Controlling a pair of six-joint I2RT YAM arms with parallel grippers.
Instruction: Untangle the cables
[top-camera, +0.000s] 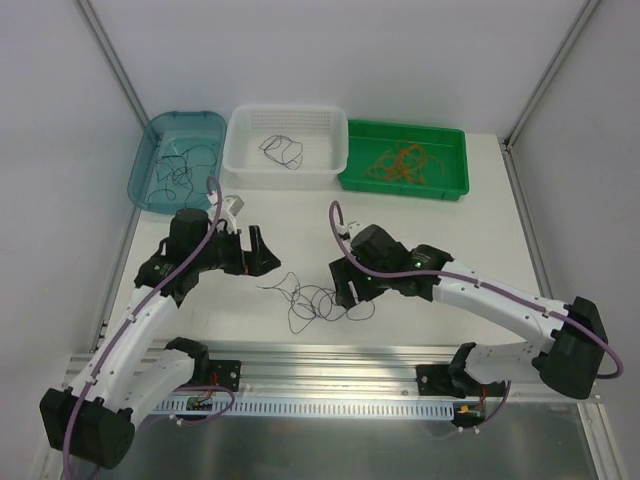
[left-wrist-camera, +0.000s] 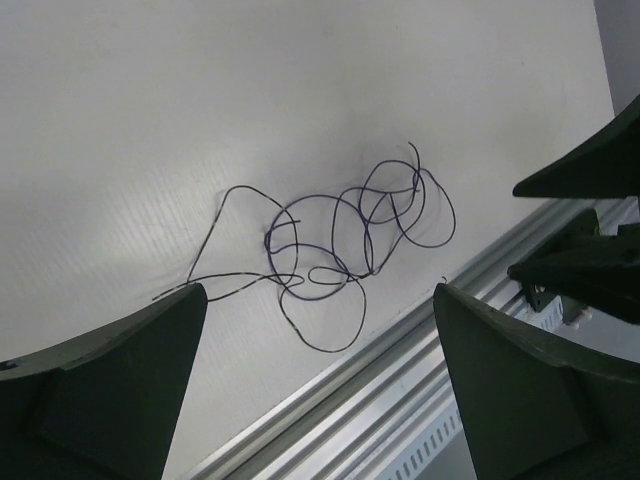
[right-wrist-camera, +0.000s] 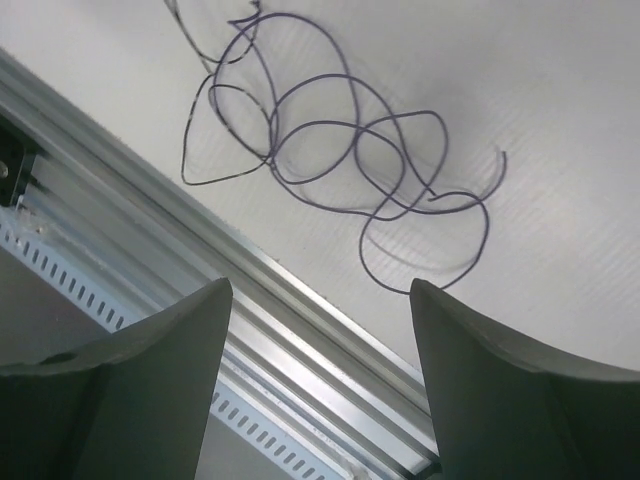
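A loose knot of hair-thin, dark, curly cables (top-camera: 316, 300) lies flat on the white counter (top-camera: 450, 230), close to the aluminium rail (top-camera: 330, 355) at its near edge and between the two arms. Both arms lean in from opposite sides, presumably so each can take a different strand and draw them apart. The left tool (left-wrist-camera: 315, 300) hovers with its fingers spread wide and nothing between them. The right tool (right-wrist-camera: 320, 290) is likewise apart and empty, just beside the knot's right end.

The knot is several overlapping loops with free ends poking out at either side (how many separate strands, I cannot tell). At the far edge, a blue translucent plastic tray (top-camera: 150, 140) holds dark wires (top-camera: 178, 170), a white plastic basket (top-camera: 335, 150) a black wire (top-camera: 280, 152), and a green plastic tray (top-camera: 455, 185) orange wires (top-camera: 400, 163). They look like sorting bins by colour.
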